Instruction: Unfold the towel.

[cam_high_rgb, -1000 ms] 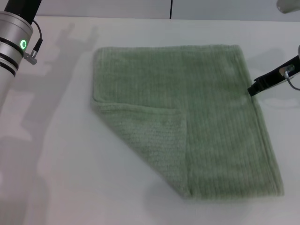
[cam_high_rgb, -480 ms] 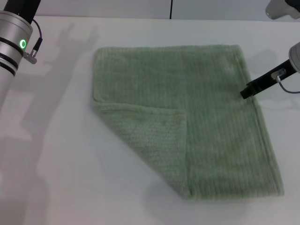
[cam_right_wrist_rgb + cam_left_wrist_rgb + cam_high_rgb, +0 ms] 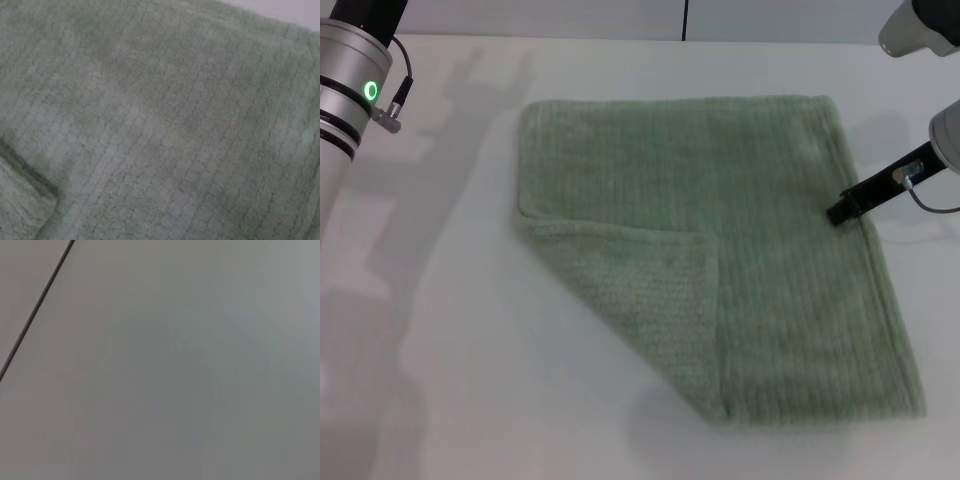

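— White tabletop [image 3: 450, 330] fills the head view, with a pale wall panel and a dark vertical seam along the far edge at twelve o'clock. What's lying on it?

— The towel [image 3: 760, 230], sage green and ribbed, spread over the middle of the table and reaching toward four o'clock. Its corner at about eight o'clock is folded over onto the cloth, making a triangular flap [image 3: 640, 300] whose point ends near the middle of the towel.

— And the arms?

— The right gripper [image 3: 842, 211] comes in from three o'clock as a dark, slim tip, sitting at the towel's right hem, a little above the middle of that edge. It is clenched, but I cannot tell whether it actually touches the cloth (only a narrow black end shows). The left gripper itself is out of sight; only the left arm [image 3: 350, 95], a silver cylinder with a green ring light, stands at ten o'clock, well apart from the towel, throwing a shadow across the table.

— Do the wrist cameras add anything?

— The right wrist view is nearly all towel [image 3: 165, 125]: ribbed pile, a hemmed border, a sliver of white table at one corner and a folded edge at another. The left wrist view shows only a plain grey surface [image 3: 190, 370] crossed by a thin dark line
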